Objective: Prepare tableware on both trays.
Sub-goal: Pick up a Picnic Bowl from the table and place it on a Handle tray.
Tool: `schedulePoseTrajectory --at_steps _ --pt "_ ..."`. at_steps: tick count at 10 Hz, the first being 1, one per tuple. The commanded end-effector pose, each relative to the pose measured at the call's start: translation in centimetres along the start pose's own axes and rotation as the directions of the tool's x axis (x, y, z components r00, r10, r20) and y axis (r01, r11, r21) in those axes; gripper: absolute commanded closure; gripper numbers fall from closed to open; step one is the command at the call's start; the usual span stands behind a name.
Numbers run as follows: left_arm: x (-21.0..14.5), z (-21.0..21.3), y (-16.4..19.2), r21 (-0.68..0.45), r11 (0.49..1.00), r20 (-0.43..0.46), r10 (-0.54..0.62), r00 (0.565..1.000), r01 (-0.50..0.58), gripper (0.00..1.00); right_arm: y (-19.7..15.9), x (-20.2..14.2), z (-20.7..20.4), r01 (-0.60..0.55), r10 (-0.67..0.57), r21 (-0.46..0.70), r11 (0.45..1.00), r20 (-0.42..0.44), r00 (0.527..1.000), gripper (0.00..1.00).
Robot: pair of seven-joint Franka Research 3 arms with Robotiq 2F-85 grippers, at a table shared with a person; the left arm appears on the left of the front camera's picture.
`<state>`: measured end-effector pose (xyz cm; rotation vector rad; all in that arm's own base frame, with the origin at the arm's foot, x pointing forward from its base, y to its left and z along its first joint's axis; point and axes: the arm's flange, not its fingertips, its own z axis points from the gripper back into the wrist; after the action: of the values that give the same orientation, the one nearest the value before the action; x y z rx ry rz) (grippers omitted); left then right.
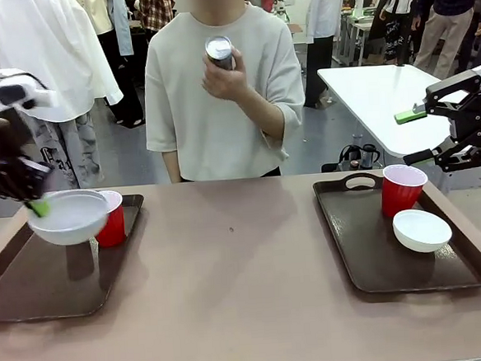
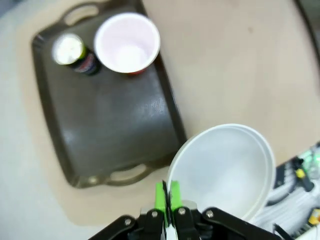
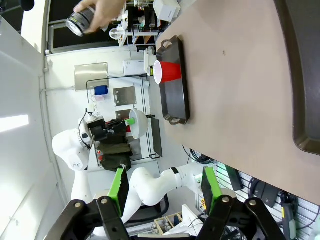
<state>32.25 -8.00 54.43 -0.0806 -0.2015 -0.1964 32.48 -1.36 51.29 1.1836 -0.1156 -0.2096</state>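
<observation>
Above the left tray [image 1: 33, 286], the left gripper [image 2: 167, 200] pinches a white bowl's [image 1: 68, 217] rim, beside a red cup [image 1: 111, 218] and Pepsi can [image 2: 75, 52]. The right gripper [image 1: 435, 134] hangs spread. The person's hand [image 1: 225, 81] holds another can [image 1: 219, 51].

Left tray [image 1: 33, 286] holds a cup [image 1: 111, 218] (can [image 2: 75, 54] beside it); right tray [image 1: 370, 262] holds cup [image 1: 402, 188] and bowl [image 1: 421, 230].
</observation>
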Motion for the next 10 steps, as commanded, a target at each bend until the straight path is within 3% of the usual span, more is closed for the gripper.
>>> schedulePoseTrajectory --at_steps 1,4,7,10 --pt "0.4 -1.7 5.0 -0.039 0.998 0.007 0.040 0.999 -0.039 1.00 -0.2 0.1 0.1 -0.017 0.017 -0.003 1.000 -0.009 1.000 0.24" --pt "-0.2 -3.5 9.4 -0.097 0.995 -0.014 0.008 1.000 -0.010 1.00 -0.2 0.1 0.1 -0.017 0.017 -0.003 1.000 -0.009 1.000 0.24" --pt "-1.7 -8.4 13.3 -0.143 0.990 0.055 0.002 0.998 0.006 1.00 -0.2 0.1 0.1 -0.017 0.017 -0.003 1.000 -0.009 1.000 0.24" --pt "-2.1 -12.3 14.8 -0.159 0.987 0.108 0.016 0.994 0.002 1.00 -0.2 0.1 0.1 -0.017 0.017 -0.003 1.000 -0.009 1.000 0.24"
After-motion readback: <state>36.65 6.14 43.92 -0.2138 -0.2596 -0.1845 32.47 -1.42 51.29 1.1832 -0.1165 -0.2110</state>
